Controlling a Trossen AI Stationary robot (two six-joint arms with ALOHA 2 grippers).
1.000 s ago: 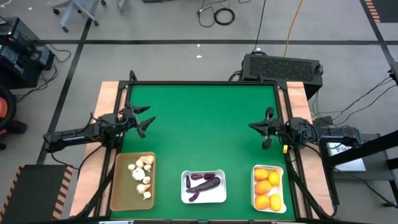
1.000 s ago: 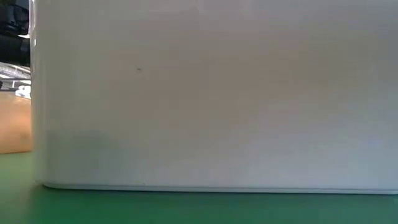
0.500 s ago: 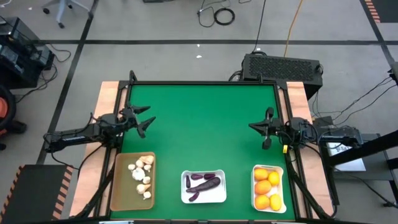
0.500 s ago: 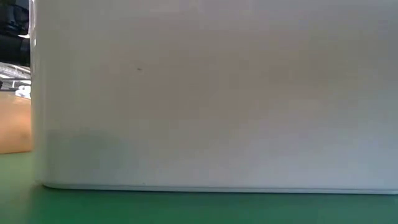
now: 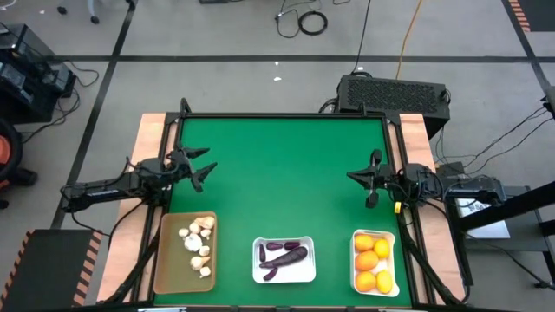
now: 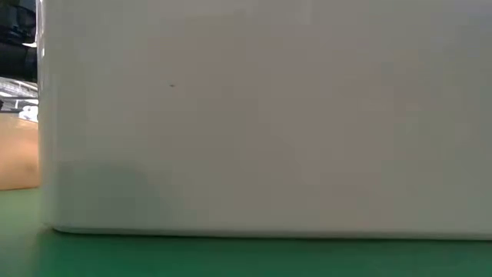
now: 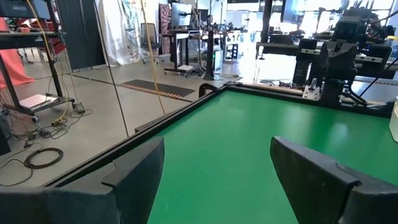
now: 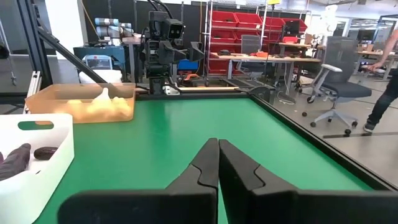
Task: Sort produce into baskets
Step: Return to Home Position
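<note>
Sorted baskets (image 5: 284, 241) overhead and in right wrist view, low view all white basket wall (image 6: 261, 115); left gripper (image 7: 217, 147) splayed, right gripper (image 8: 218, 144) pinched empty.

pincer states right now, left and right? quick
Left pincer: open, holding nothing.
Right pincer: closed, holding nothing.
</note>
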